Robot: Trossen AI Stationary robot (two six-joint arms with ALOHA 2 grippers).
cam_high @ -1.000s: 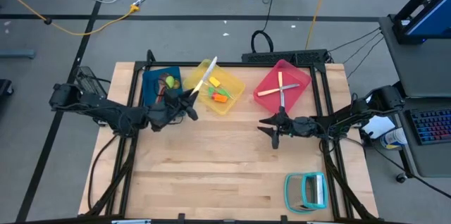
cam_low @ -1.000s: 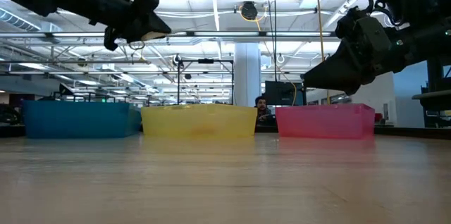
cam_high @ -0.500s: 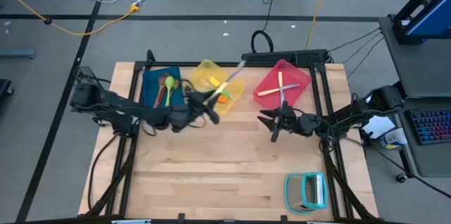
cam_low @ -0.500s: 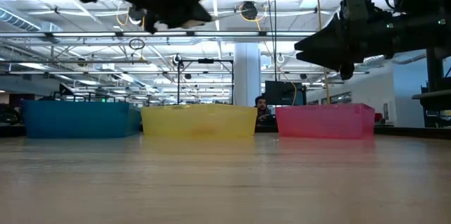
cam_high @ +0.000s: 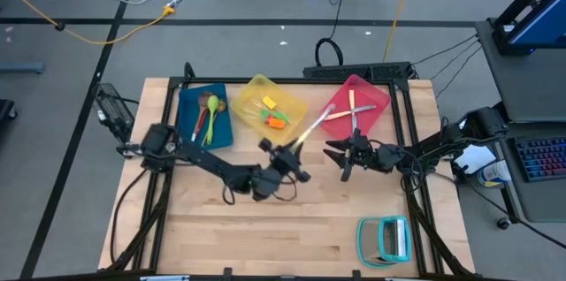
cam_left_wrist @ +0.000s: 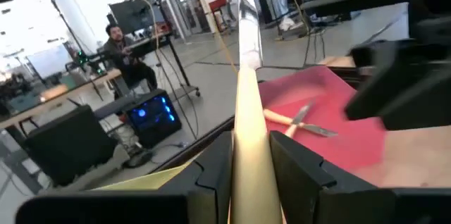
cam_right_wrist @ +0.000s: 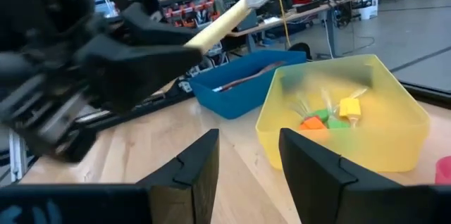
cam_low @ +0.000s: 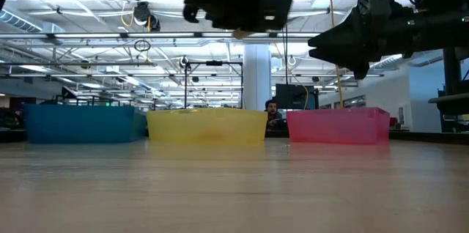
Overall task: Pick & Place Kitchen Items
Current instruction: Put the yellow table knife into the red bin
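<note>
High view, left gripper: the left gripper (cam_high: 285, 159) is out over the middle of the table, fingers closed on the cream-handled knife (cam_high: 311, 128).
High view, knife: it slants up and away from that gripper, its blade end reaching toward the pink bin (cam_high: 376, 97).
High view, right gripper: the right gripper (cam_high: 341, 155) hangs just beside the knife, in front of the pink bin, fingers parted, holding nothing.
High view, bins: the yellow bin (cam_high: 256, 86) and blue bin (cam_high: 187, 104) lie beyond the left gripper; the teal rack (cam_high: 386, 238) sits near the table's front edge, well apart from both grippers.
Low view: both arms hang above the wooden table (cam_low: 234, 189); 3 bins stand in a row behind.
Left wrist view: 2 dark fingers (cam_left_wrist: 215, 171) clamp the cream handle; past its blade lies the pink bin with 2 crossed utensils (cam_left_wrist: 299, 120).
Right wrist view: own fingers (cam_right_wrist: 201, 157) stand apart, empty; ahead, the left gripper with the knife, then the yellow bin holding small spatulas (cam_right_wrist: 331, 115).
</note>
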